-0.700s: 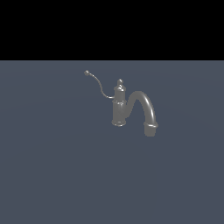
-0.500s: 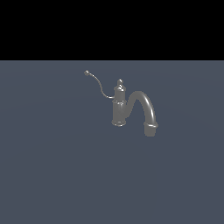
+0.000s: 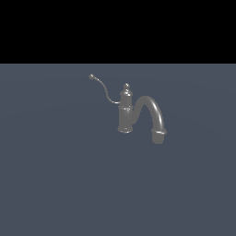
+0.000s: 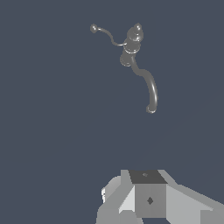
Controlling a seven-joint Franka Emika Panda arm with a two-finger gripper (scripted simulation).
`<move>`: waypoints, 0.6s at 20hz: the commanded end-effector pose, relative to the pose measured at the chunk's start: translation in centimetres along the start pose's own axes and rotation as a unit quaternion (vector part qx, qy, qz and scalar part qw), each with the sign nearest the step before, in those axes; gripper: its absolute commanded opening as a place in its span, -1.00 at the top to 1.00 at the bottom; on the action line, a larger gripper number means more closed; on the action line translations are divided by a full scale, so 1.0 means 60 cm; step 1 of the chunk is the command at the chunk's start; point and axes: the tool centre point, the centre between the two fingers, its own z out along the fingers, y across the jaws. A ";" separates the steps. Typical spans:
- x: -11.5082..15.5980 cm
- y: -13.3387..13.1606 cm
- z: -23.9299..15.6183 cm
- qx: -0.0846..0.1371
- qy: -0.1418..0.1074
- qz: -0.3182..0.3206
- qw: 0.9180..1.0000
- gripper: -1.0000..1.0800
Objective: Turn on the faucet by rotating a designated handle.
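Note:
A small dull grey faucet (image 3: 125, 114) stands upright on the flat grey surface. It has a knob on top and a thick arched spout (image 3: 155, 113) curving toward the exterior view's right. Its handle (image 3: 104, 89), a thin curved wire lever with a ball tip, springs from the body toward the exterior view's left. The wrist view shows the faucet (image 4: 130, 49) and the handle (image 4: 107, 34) from above and far off. The gripper (image 4: 146, 177) appears only there, as grey blocks at the frame's edge, well apart from the faucet. How its fingers stand is unclear. The arm is absent from the exterior view.
The flat blue-grey floor (image 3: 60, 175) stretches all around the faucet, with a black background behind it.

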 end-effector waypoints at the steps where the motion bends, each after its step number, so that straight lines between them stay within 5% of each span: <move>1: 0.009 -0.011 0.010 0.000 0.000 0.016 1.000 1.00; 12: 0.076 -0.076 0.074 0.002 -0.003 0.124 0.992 1.00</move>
